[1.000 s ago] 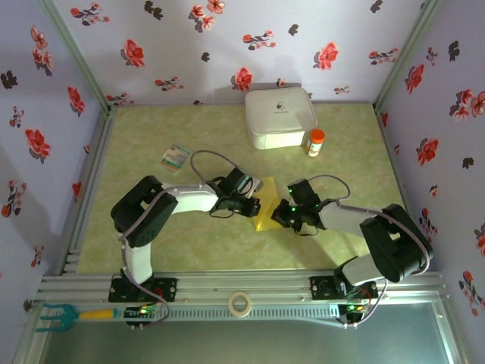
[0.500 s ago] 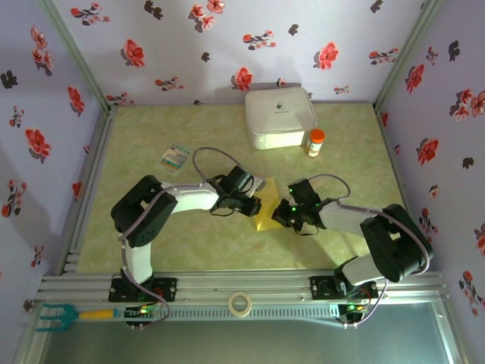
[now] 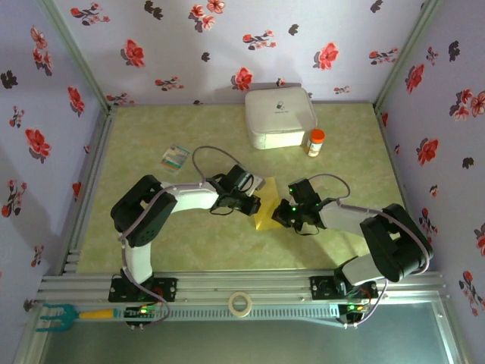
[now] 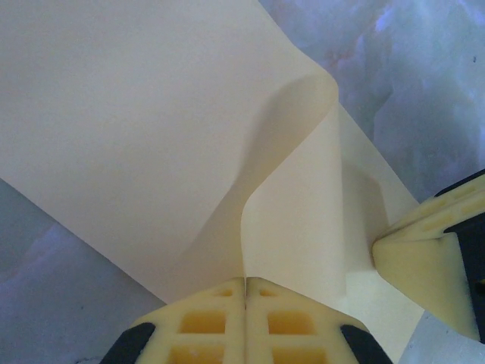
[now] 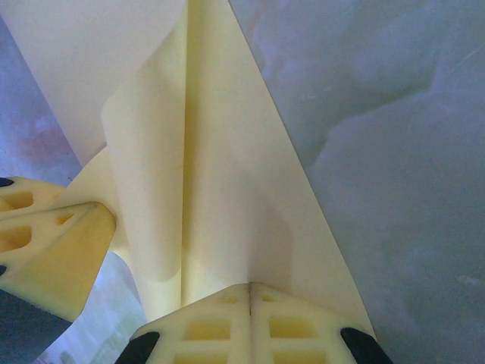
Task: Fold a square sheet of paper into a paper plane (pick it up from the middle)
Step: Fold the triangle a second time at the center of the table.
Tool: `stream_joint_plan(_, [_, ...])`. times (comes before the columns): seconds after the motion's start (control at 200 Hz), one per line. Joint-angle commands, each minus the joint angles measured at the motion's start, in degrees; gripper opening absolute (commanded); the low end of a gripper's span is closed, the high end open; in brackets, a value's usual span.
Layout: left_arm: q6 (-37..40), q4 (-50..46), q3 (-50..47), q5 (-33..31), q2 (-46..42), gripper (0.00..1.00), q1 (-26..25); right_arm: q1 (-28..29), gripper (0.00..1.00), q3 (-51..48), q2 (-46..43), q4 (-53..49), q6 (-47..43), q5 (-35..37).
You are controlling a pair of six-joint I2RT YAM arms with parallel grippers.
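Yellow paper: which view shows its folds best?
Left wrist: the yellow paper spreads wide, its curled flap plain. Right wrist shows a narrower stretch with a centre crease. Top external gives a small, partly hidden patch.

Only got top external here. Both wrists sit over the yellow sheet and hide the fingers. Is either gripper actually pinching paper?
Observer: Yes. In the left wrist view the left gripper is shut, pads together, with a fold of the square sheet of paper running into the seam between them.
Operator: And the right?
Observer: The right gripper is shut on the same sheet, at a crease that runs straight away from its tips.
Operator: How close are the two?
Observer: Close. A right fingertip shows at the lower right of the left wrist view, against the paper's edge.
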Motion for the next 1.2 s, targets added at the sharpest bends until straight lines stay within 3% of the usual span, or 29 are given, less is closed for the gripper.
stream_joint_plan(0.0, [1.32,0.93,0.88,1.4,0.6,0.04,0.52,-0.66,0.02,-0.78,1.54,-5.03,-1.3,2.04])
stream_joint_plan(1.195, [0.9,1.18,2.04,2.69,3.37,0.05,1.18,-1.28,0.02,-1.03,1.52,-5.2,-1.57,1.76])
